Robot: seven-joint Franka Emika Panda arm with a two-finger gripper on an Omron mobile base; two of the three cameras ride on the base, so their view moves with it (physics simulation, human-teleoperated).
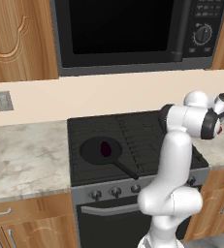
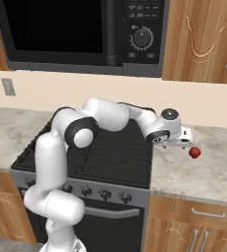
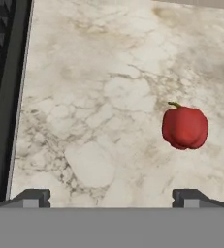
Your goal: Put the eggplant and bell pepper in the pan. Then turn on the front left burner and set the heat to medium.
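Now gripper [image 3: 111,197] is hanging w/ jaws spread wide, empty; bell pepper [image 3: 184,127] is lying ahead-right on counter [image 3: 99,97]. Eggplant [image 1: 105,148] is sitting in pan [image 1: 91,150], partly shadowed.

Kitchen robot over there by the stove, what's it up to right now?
The arm is reaching over the marble counter to the right of the stove, its open gripper hovering to the left of the red bell pepper, which lies loose on the counter and isn't held. The eggplant already sits in the black pan on the front left burner. So one vegetable is in, and the pepper looks to be next. Whether the burner is on, I can't tell.
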